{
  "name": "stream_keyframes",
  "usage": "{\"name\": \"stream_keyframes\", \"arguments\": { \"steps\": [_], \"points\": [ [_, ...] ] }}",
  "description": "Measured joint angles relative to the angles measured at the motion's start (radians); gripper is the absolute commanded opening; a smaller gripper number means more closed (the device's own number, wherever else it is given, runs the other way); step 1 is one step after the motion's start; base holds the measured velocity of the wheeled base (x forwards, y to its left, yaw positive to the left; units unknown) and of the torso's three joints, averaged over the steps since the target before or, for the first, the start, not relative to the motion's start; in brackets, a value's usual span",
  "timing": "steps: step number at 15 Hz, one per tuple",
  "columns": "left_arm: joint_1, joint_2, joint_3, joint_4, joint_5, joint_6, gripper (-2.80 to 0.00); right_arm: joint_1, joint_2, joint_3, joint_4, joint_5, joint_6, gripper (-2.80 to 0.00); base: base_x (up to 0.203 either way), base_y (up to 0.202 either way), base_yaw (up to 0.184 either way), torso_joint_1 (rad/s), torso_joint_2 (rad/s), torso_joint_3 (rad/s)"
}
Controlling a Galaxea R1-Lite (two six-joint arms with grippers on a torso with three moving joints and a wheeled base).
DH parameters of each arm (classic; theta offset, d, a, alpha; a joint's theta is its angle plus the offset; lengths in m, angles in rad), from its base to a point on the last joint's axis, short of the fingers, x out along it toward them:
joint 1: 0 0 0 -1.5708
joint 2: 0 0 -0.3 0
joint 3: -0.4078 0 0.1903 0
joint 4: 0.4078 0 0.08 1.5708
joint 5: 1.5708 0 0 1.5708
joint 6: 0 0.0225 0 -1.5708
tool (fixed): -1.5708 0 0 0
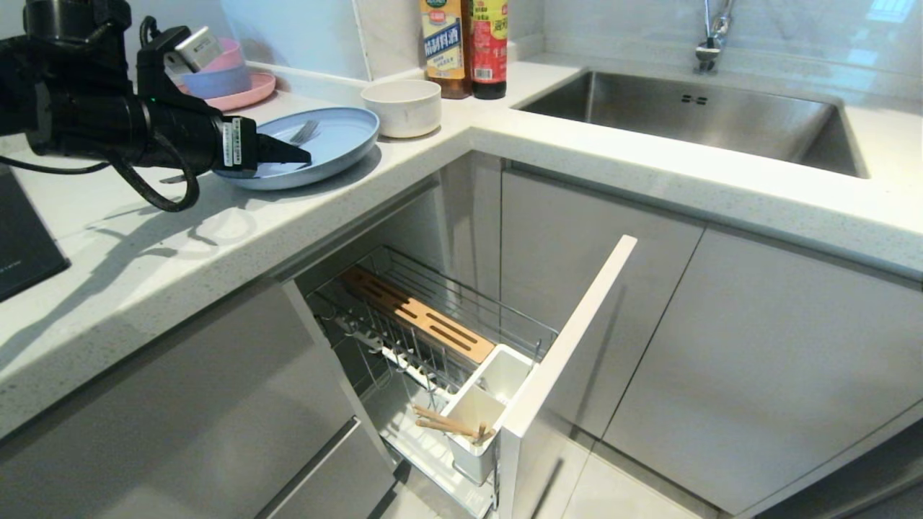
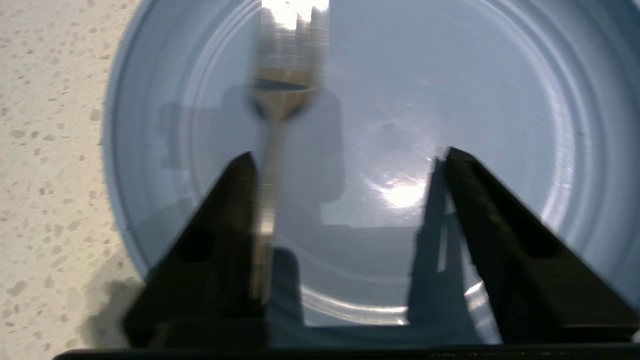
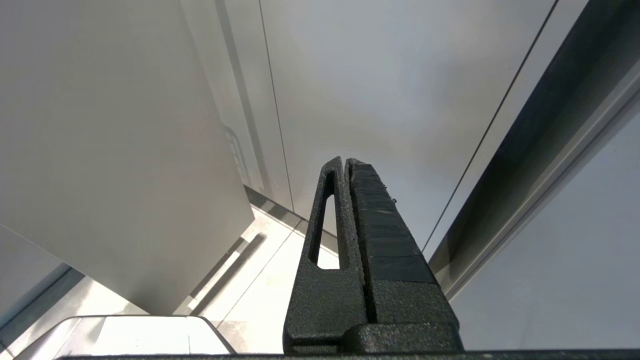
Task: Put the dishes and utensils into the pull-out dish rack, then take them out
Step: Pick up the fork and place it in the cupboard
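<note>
Left gripper: your left gripper [image 2: 345, 160] hangs low over the light-blue plate [image 1: 339, 140] on the tabletop [image 1: 447, 155], jaws apart, nothing clamped between them.

Fork against the gripper: the fork [image 2: 277, 107] lies in the plate with its handle running right along the inner face of one finger [image 2: 220, 220], whether touching or just beside it you cannot tell. The other finger stands well apart from the handle, across bare plate.

Long axis: the fork's handle runs the same way your gripper points, tines far out ahead of the fingertips, handle end back between the fingers. So the jaws already straddle it crosswise; judged from this, closing should bring the far finger across to the handle.

Risk: the handle sits off-centre in the gap, so the fork may slide sideways across the plate as you close.

Bowl: the off-white bowl [image 1: 402, 107] stands beyond the plate, past the gripper's tip.

Rack: the pull-out dish rack [image 1: 433, 346] is open, below and well apart from the gripper, towards the robot's right. The chopsticks [image 1: 451, 425] already lean in the white cup [image 1: 476, 414] nearest its front panel.

Right gripper: your right gripper [image 3: 347, 162] is parked low by the cabinet fronts, jaws together, farther from the fork than the left.
</note>
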Motion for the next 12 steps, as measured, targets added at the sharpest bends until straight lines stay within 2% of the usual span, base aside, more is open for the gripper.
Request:
{"name": "stream_keyframes", "arguments": {
  "steps": [12],
  "points": [
    [-0.015, -0.006, 0.000, -0.051, 0.005, 0.001, -2.80, 0.000, 0.000, 0.000, 0.000, 0.000, 0.000, -2.80, 0.000, 0.000, 0.000, 0.000, 0.00, 0.000]
  ]
}}
